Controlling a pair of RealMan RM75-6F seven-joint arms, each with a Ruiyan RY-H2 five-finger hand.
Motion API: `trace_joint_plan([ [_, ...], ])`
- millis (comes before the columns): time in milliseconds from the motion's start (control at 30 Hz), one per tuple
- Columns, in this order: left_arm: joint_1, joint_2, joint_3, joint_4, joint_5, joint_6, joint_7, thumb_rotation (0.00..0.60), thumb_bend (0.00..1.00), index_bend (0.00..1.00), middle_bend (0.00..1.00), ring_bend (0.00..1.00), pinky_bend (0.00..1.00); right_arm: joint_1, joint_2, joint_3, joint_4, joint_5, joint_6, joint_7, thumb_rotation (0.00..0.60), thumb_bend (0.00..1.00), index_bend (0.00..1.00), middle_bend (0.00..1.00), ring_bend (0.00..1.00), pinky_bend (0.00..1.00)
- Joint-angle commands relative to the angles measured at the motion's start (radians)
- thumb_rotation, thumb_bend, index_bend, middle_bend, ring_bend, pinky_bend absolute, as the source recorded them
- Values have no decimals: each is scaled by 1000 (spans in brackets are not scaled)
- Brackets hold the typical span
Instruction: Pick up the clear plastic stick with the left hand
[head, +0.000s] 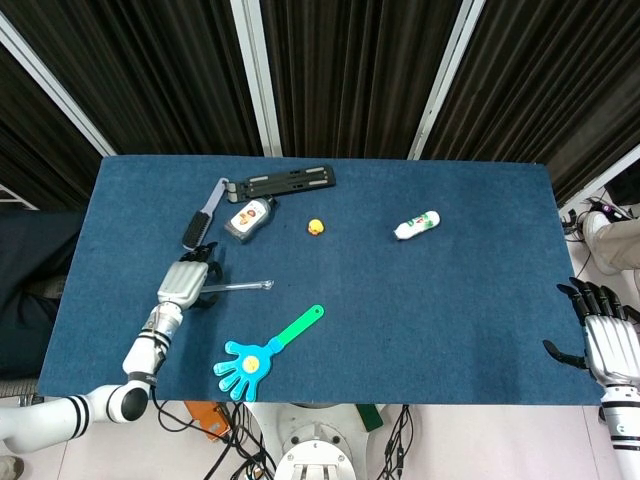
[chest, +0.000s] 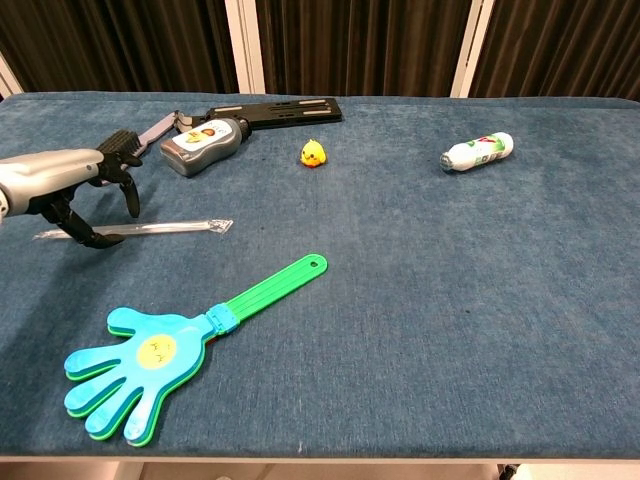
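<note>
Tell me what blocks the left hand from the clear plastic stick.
Nothing visible does. The left hand hangs directly over the clear plastic stick, fingers straddling it, nothing between. The hairbrush lies behind, clear of the grasp.

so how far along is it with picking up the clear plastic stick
Done: the left hand has reached the clear plastic stick, fingers curled down around its left end.
In hand: the grasp itself. The stick lies flat on the blue table cover, and a firm grip cannot be confirmed from either view.
Left: closing on the stick and lifting it. The right hand sits open at the table's far right edge.
</note>
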Motion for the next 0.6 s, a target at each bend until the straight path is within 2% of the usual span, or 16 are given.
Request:
trace_joint_plan([
  [33, -4, -6, -1, 8, -3, -5, -5, 600, 279, 441, 0, 0, 157, 0, 0, 0, 0, 0, 0, -1, 600, 304, 206, 137, 113, 68],
  [400, -13, -19, 0, 21, -6, -11, -14, 600, 301, 477, 0, 0, 157, 1, -1, 0, 0, 1, 0, -5, 600, 304, 206, 137, 113, 68],
  [600, -22, -28, 1, 32, -24, -23, -3, 600, 362, 493, 0, 0, 157, 0, -4, 3, -1, 10, 1, -14, 600, 306, 206, 137, 113, 67],
])
